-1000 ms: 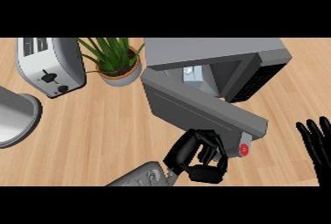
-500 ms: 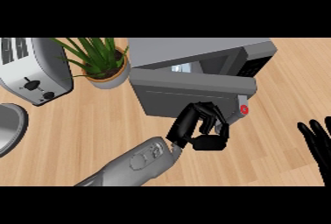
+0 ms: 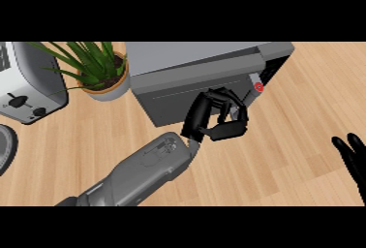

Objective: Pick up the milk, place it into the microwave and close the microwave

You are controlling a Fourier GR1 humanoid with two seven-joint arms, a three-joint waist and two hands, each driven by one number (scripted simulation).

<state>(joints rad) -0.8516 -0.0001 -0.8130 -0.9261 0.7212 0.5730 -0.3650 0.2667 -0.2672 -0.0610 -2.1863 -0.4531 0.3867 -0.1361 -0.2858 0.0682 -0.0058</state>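
Observation:
The grey microwave [image 3: 193, 55] stands at the back of the wooden counter. Its door [image 3: 172, 99] is swung almost shut, with only a narrow dark gap left at the right end beside a red button [image 3: 259, 87]. My left hand [image 3: 213, 116] rests against the front of the door near its right end, fingers loosely bent and holding nothing. No milk shows anywhere in the view. At the lower right edge my right hand [image 3: 352, 155] rests open with its fingers up, well clear of the microwave.
A potted green plant [image 3: 100, 72] stands just left of the microwave. A silver toaster [image 3: 25, 82] sits at the far left, and the rim of a grey round object [image 3: 4, 150] shows below it.
The microwave door has swung from wide open to nearly shut, with my left hand following it toward the microwave. The right hand has stayed at the right edge.

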